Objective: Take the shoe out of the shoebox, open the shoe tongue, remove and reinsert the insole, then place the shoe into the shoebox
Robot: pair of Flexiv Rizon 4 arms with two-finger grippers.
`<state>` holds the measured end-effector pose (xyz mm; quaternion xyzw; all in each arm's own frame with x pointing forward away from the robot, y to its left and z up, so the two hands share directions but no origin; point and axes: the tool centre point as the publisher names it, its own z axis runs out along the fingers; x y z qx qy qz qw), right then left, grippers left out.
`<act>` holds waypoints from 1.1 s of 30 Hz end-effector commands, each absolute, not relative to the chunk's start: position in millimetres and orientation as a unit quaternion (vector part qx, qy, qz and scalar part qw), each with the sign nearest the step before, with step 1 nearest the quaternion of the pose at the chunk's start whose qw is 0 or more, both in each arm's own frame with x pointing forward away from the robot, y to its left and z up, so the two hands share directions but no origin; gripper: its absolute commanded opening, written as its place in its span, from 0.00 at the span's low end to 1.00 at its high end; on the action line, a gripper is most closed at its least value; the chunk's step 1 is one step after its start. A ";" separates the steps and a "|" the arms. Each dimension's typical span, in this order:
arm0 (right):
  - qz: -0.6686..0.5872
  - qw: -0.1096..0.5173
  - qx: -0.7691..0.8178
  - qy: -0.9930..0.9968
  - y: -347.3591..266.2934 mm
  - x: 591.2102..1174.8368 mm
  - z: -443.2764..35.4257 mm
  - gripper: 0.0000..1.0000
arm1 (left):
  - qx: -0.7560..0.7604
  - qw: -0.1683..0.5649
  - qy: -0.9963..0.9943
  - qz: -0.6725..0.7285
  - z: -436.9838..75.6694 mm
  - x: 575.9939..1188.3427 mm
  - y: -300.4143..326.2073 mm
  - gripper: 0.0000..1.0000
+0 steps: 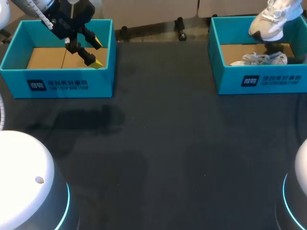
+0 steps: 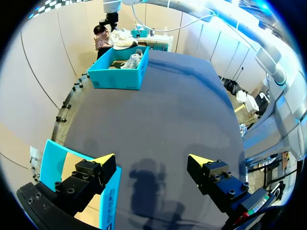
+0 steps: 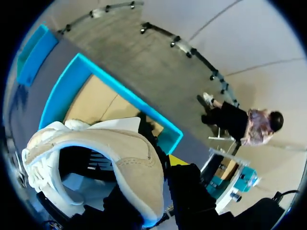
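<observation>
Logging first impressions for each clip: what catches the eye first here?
A pale sneaker hangs in the right gripper above the right teal shoebox, where a second shoe lies. The left gripper hovers open over the empty left shoebox.

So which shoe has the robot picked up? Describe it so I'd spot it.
Look to the blue box at the table's far right. The beige shoe hangs in the air above its back edge, while the other shoe lies flat inside.
</observation>
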<state>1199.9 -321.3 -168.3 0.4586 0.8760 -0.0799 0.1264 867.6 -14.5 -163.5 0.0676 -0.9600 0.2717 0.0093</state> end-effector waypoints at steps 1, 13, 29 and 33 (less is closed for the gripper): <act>-0.092 0.130 0.508 0.847 -316.0 1197.1 -165.1 0.00 | 0.068 0.010 -0.960 0.270 -163.2 867.9 -15.0 1.00; -0.103 0.151 0.660 0.729 -317.0 1186.8 -169.3 0.00 | 0.068 0.010 -0.960 0.270 -163.2 867.9 -15.0 1.00; -0.113 0.104 0.727 0.669 -320.5 1174.2 -179.6 0.00 | 0.068 0.010 -0.960 0.270 -163.2 867.9 -15.0 1.00; -0.113 0.104 0.727 0.669 -320.5 1174.2 -179.6 0.00 | 0.068 0.010 -0.960 0.270 -163.2 867.9 -15.0 1.00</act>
